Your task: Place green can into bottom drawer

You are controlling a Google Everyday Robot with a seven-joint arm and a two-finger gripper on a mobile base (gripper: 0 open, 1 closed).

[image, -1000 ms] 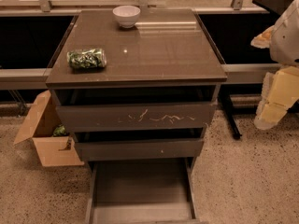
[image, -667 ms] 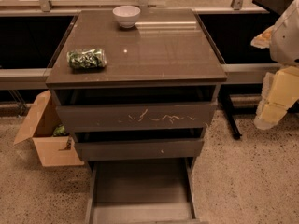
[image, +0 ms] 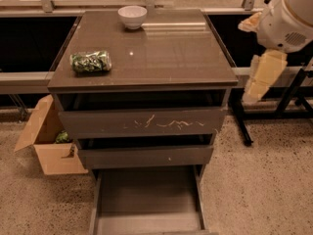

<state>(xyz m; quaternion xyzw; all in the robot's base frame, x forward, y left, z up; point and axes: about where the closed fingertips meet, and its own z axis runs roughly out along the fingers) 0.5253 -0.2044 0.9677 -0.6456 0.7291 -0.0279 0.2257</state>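
The green can point(image: 90, 61) lies on its side on the cabinet top point(image: 161, 53), near the left front edge. The bottom drawer point(image: 146, 199) is pulled out below the other two; its tray shows nothing inside. My gripper point(image: 259, 77) hangs in the air off the cabinet's right side, about level with the top, far from the can. The white arm housing point(image: 291, 16) is above it at the frame's upper right.
A white bowl point(image: 132, 16) stands at the back of the cabinet top. The scratched top drawer point(image: 142, 122) and the middle drawer point(image: 145, 155) stick out slightly. An open cardboard box point(image: 46, 141) sits on the floor at left. Black table legs point(image: 288, 102) stand at right.
My arm and gripper have moved left and back, closer to the cabinet's right edge. The can, bowl and drawers have not moved.
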